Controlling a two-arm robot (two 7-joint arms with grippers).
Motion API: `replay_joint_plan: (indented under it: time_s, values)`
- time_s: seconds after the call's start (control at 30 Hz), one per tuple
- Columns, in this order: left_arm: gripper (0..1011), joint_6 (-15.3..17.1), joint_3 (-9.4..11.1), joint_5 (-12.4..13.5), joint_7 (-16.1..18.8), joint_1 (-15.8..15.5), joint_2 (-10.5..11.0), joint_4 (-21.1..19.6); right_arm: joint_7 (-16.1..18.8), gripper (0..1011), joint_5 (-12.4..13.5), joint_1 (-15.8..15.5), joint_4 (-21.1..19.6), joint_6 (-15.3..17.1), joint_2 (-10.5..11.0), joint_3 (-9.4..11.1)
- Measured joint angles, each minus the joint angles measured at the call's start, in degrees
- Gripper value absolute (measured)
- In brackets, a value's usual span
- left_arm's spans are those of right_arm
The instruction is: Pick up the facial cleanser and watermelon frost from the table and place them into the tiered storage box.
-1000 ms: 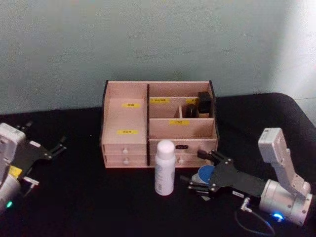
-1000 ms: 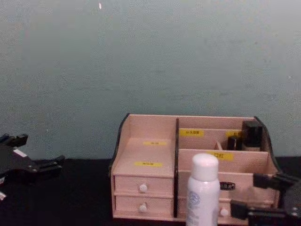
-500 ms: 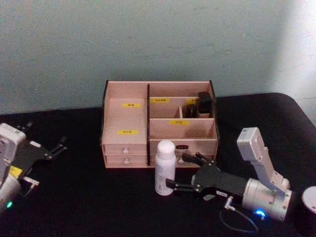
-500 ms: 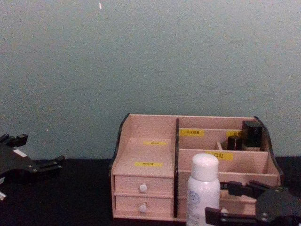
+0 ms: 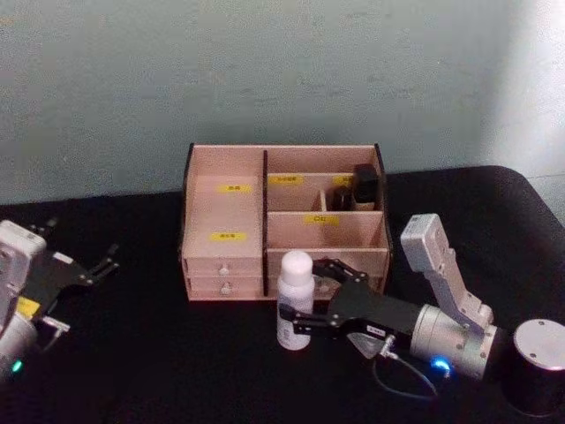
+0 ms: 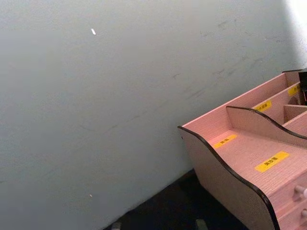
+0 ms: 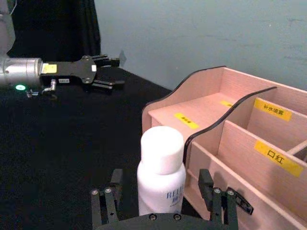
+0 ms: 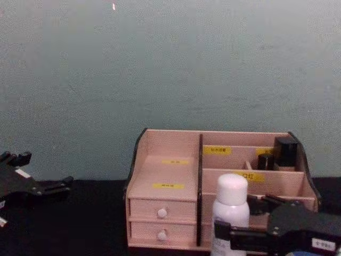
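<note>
The facial cleanser (image 5: 295,265), a white bottle with a white cap (image 7: 161,151), stands upright on the black table just in front of the tiered storage box (image 5: 225,201). My right gripper (image 5: 303,290) is open around it. One finger (image 7: 103,207) is on each side of the bottle's lower body, with a gap to the bottle on each side. The chest view shows the bottle (image 8: 231,193) between those fingers (image 8: 226,232), close to the box (image 8: 165,172). My left gripper (image 5: 102,260) rests open at the far left. The watermelon frost is hidden.
A dark cylinder with a grey top (image 5: 537,355) at the front right is a joint of my right arm. Dark small items (image 5: 364,184) sit in the box's rear right compartment. The box's drawers (image 8: 161,213) are closed. A wall rises behind the box.
My right gripper has swung left across the table, and its open fingers now straddle the white bottle. My right arm's dark joint has come into view at the right. The left arm has stayed put.
</note>
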Motion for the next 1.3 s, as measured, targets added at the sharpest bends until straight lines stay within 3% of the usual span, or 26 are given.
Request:
replay_joint_plan:
  time_s: [1.3]
  values:
    - [1001, 0.0, 0.0, 0.0, 0.0, 0.0, 0.0, 0.0, 0.3, 1002, -0.48, 2.31, 3.05, 1.84, -2.11, -0.79]
